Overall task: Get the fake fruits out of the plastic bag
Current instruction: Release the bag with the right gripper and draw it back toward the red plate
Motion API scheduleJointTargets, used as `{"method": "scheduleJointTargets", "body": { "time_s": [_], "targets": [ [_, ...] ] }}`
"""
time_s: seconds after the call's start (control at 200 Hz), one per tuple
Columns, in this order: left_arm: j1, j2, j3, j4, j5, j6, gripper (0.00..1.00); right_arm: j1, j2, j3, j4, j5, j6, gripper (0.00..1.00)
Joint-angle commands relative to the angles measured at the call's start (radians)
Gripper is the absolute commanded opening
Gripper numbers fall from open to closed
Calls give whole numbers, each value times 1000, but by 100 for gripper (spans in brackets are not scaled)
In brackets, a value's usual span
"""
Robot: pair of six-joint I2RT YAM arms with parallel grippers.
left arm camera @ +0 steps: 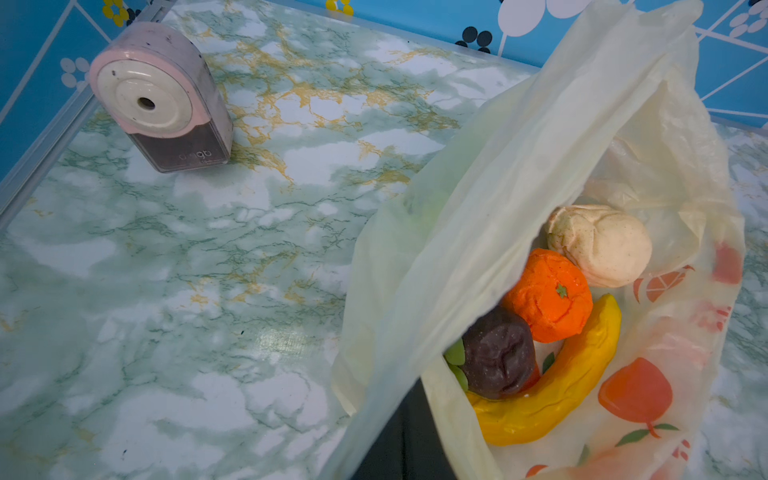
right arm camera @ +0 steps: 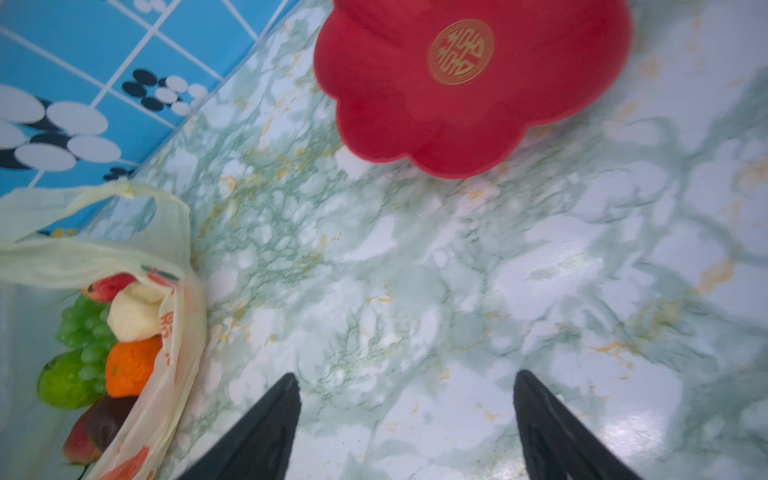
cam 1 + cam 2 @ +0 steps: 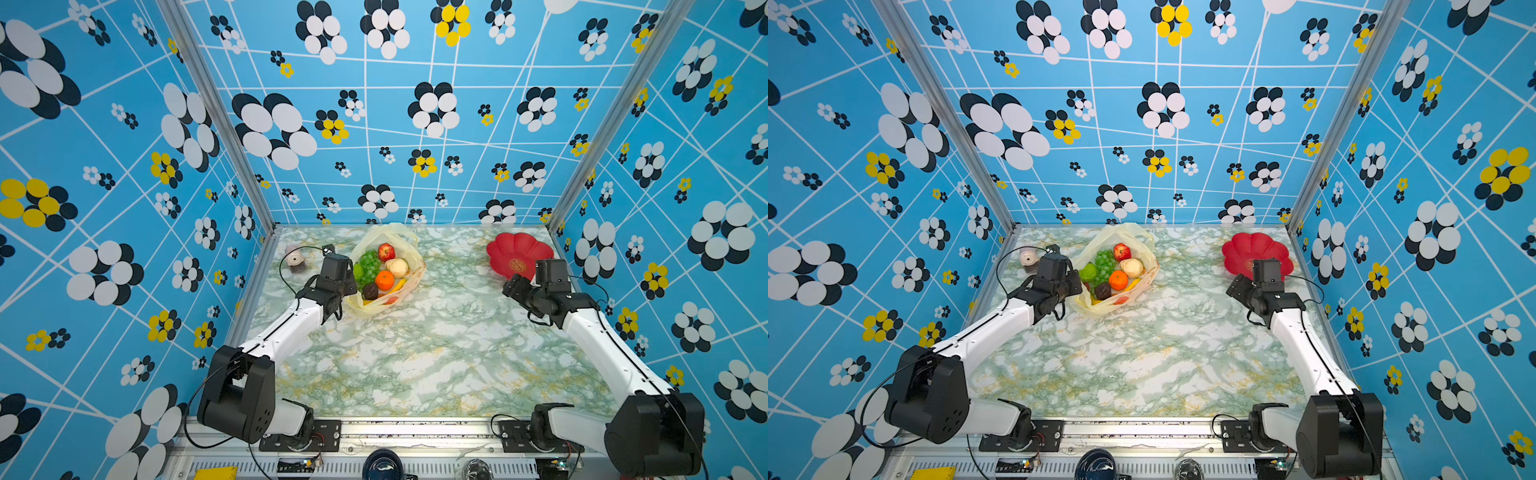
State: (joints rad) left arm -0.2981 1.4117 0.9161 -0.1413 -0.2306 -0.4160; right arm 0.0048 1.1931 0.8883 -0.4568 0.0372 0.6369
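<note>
Pale-yellow film of the plastic bag (image 3: 409,249) is pinched at its rim by the closed left end effector (image 3: 344,301), the fake fruits (image 3: 384,280) being heaped just beyond it, while the right end effector (image 2: 405,376), spread wide and empty, is seen well apart beside a red plate (image 2: 469,124), bare worktop (image 3: 415,353) between.

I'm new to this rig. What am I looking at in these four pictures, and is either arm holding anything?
Two robot arms stand at a marble-look table, each ending in a two-fingered tool. Two pictures look down from overhead; the other two come from cameras on the arms' wrists. On the table lie a thin bag full of toy fruits, a red plate and a pink sharpener. The left tool is shut on the bag's edge. The right tool is open and empty, near the plate.
</note>
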Motion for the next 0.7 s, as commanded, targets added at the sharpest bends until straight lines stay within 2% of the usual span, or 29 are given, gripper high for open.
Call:
{"method": "scheduleJointTargets", "body": {
  "time_s": [0.0, 0.205, 0.48, 0.695],
  "targets": [
    [5, -7, -17, 22, 17, 25, 0, -87, -40, -58, 37, 26, 119, 85],
    [15, -16, -26, 31, 28, 23, 0, -241, 69, -117, 216, -83, 246, 83],
    [20, -14, -30, 39, 43, 24, 0, -293, 336, -66, 450, -138, 342, 78],
    [20, -8, -35, 48, 43, 32, 0, -315, 532, 29, 548, -221, 391, 69]
  ]
}}
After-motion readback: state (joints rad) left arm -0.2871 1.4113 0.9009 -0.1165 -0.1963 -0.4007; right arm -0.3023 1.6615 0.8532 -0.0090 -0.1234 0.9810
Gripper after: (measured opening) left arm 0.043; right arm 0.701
